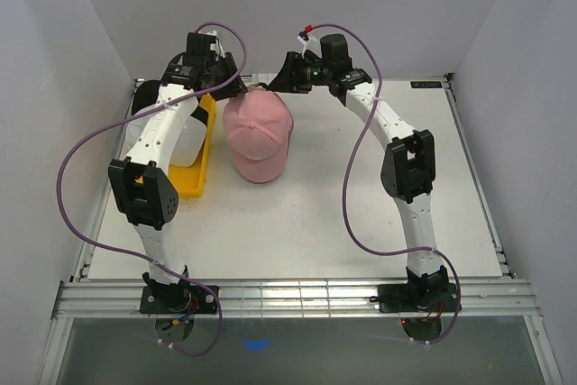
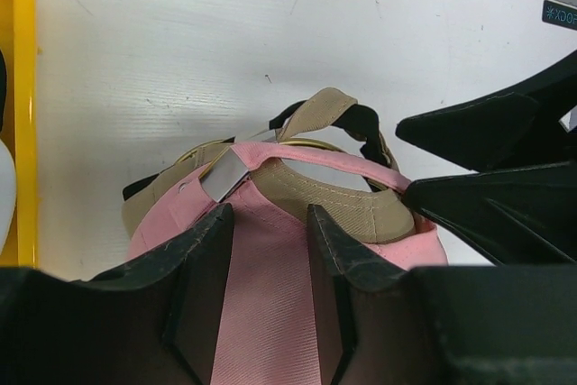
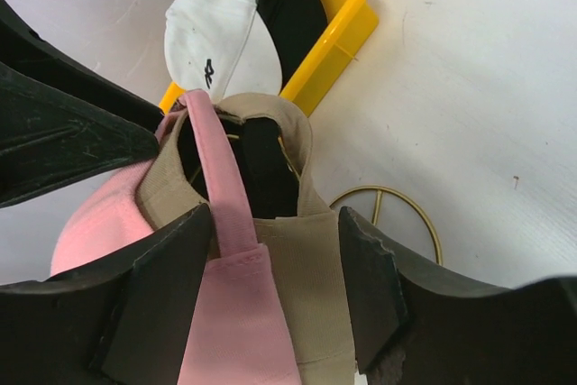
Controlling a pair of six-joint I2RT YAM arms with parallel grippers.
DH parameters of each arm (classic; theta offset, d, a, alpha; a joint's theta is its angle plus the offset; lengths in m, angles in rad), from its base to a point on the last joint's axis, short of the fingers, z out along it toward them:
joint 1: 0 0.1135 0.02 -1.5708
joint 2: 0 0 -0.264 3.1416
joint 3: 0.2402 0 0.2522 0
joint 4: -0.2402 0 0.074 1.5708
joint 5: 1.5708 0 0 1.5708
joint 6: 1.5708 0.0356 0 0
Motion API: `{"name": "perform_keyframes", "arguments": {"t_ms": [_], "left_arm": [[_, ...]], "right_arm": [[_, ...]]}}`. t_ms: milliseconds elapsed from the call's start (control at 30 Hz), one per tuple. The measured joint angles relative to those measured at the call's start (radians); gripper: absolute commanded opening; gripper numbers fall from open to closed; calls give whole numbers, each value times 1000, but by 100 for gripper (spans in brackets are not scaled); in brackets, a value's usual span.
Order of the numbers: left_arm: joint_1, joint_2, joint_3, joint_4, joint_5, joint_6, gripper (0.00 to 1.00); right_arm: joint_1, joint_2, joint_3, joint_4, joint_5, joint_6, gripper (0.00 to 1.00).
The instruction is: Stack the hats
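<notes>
1 pink cap (image 1: 258,137) lay over 1 tan cap (image 3: 306,268), 1 white cap (image 3: 221,42) in tray (image 3: 338,47); L gripper (image 2: 268,218), reached fwd, pinched pink cap, R gripper (image 3: 275,218) faced it, grip unclear.

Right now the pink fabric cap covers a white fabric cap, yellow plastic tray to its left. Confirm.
Wrong: the pink fabric cap covers a tan fabric cap, not white, per the left wrist view. The yellow plastic tray is to its left.
</notes>
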Motion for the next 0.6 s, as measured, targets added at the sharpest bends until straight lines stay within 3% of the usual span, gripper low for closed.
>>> {"name": "perform_keyframes", "arguments": {"t_ms": [367, 600], "left_arm": [[0, 29, 1, 27, 6, -1, 48], [0, 29, -13, 50, 5, -4, 48]], "right_arm": [[0, 11, -36, 27, -2, -12, 34], [-1, 10, -65, 48, 13, -13, 27]]}}
